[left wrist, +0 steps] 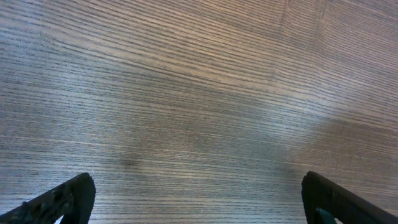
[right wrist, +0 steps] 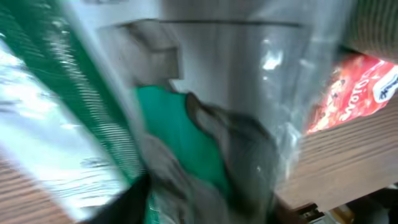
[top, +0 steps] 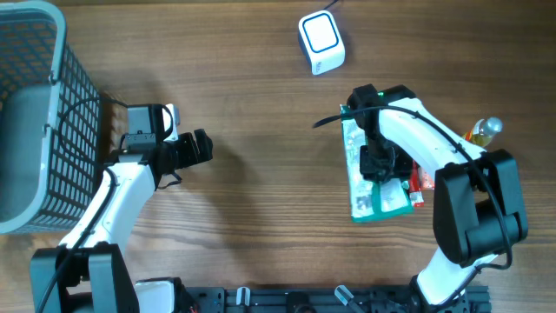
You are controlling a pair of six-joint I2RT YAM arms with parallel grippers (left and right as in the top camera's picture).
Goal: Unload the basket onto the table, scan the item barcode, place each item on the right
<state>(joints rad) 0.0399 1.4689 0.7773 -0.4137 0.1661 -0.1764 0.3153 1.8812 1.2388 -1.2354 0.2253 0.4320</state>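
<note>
Grey mesh basket (top: 52,113) at far left, red packet (top: 422,181) at right, wooden table (top: 261,174).

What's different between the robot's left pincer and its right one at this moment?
The left pincer hangs over bare table; the right pincer sits over a green packet. The left pincer is wide open and empty; the right one's opening is too blurred to judge. Both are black, two-fingered.

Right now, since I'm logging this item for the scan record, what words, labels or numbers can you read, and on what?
Red packet: white lettering, blurred and cut off, unreadable.
Green packet: print too small from overhead, smeared in the right wrist view.
Scanner: no readable marking.
No barcode digits are legible.
</note>
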